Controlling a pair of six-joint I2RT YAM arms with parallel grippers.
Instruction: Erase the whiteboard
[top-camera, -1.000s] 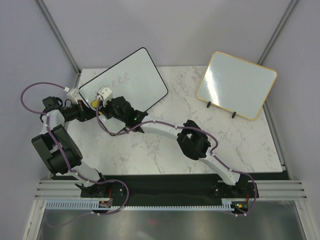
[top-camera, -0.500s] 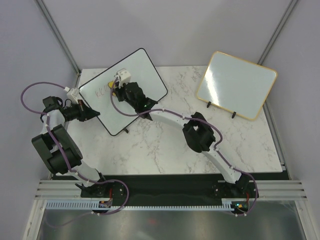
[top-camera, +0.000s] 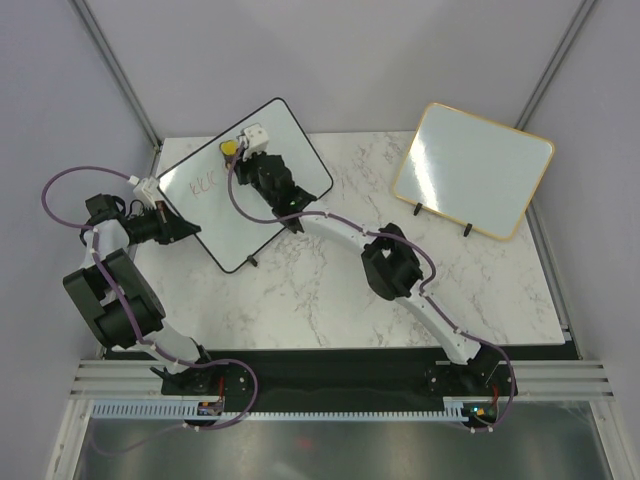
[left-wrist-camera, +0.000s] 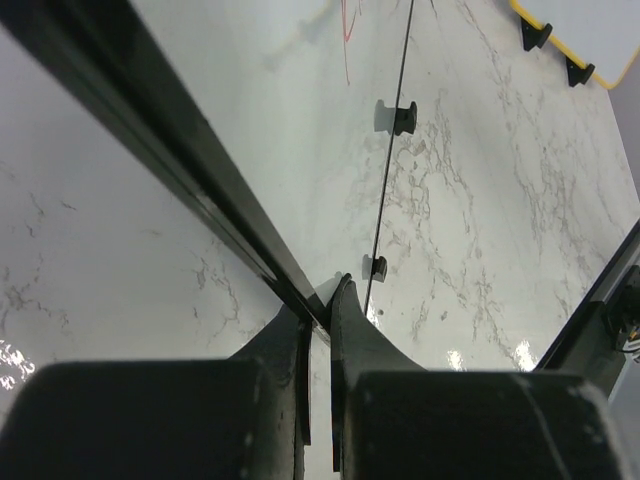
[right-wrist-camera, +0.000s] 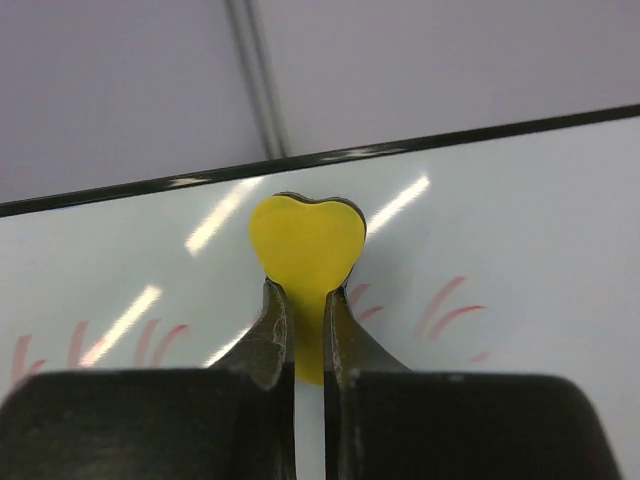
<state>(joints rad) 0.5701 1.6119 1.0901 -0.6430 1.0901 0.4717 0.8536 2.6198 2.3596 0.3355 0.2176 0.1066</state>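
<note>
The whiteboard (top-camera: 270, 130), white with a thin black frame, stands tilted at the table's back left. Red marker strokes (top-camera: 204, 183) show on its left part, and also in the right wrist view (right-wrist-camera: 450, 305). My right gripper (top-camera: 240, 153) is shut on a yellow heart-shaped eraser (right-wrist-camera: 306, 245), which is pressed on the board near its upper edge. The eraser also shows in the top view (top-camera: 229, 148). My left gripper (top-camera: 192, 229) is shut on the whiteboard's black frame (left-wrist-camera: 150, 130) about midway along its lower-left edge, and the frame runs between the fingers in the left wrist view (left-wrist-camera: 318, 322).
A second white board with a gold frame (top-camera: 472, 172) stands on black feet at the back right. The marble table (top-camera: 330, 290) spreads between the boards. Grey walls close the back and sides. The right arm (top-camera: 390, 265) stretches across the table's middle.
My right gripper with the eraser has moved up and right across the board, from its lower left to near its upper edge. The left gripper has kept its hold on the frame.
</note>
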